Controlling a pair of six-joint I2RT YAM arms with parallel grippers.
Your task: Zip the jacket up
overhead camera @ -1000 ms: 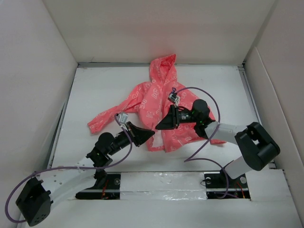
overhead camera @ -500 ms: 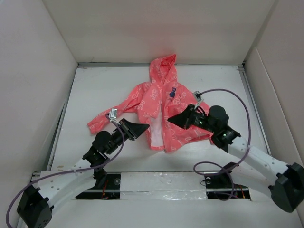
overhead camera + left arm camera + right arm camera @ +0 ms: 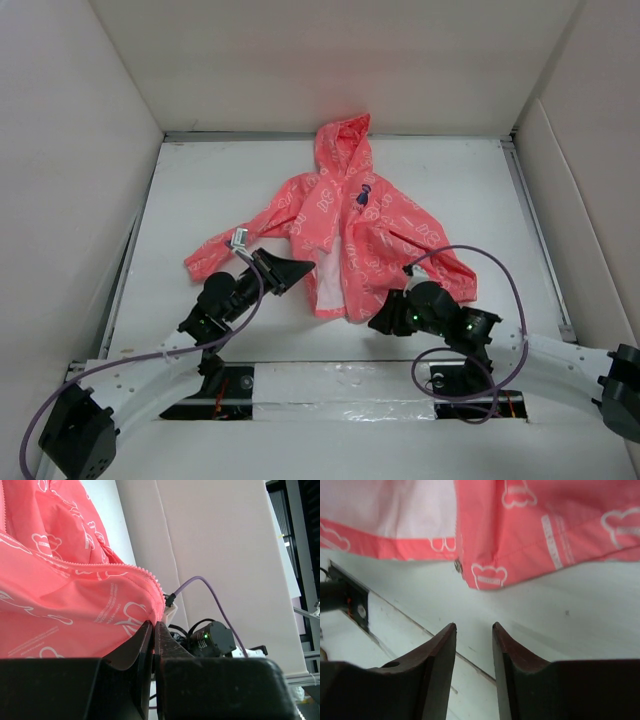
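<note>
The coral-pink jacket [image 3: 350, 230] lies flat on the white table, hood toward the far wall. It is unzipped at the bottom, with pale lining [image 3: 326, 280] showing between the front panels. My left gripper [image 3: 308, 268] is shut on the zipper edge of the left front panel [image 3: 100, 605] near the hem, the fabric pinched at the tips [image 3: 154, 623]. My right gripper [image 3: 374, 324] sits low just in front of the right panel's bottom corner [image 3: 485, 580]. It is open [image 3: 473, 626] over bare table and touches nothing. The zipper's metal end [image 3: 457, 566] shows at that corner.
White walls enclose the table on three sides. A raised white strip with a seam [image 3: 420, 625] runs along the near edge by the arm bases. Purple cables [image 3: 480, 260] loop above both arms. The right arm's motor [image 3: 212, 637] shows behind the left jaws.
The right arm has pulled back from the middle of the right panel to the near hem, and its jaws have shut and then opened. The left gripper has stayed shut on the fabric.
</note>
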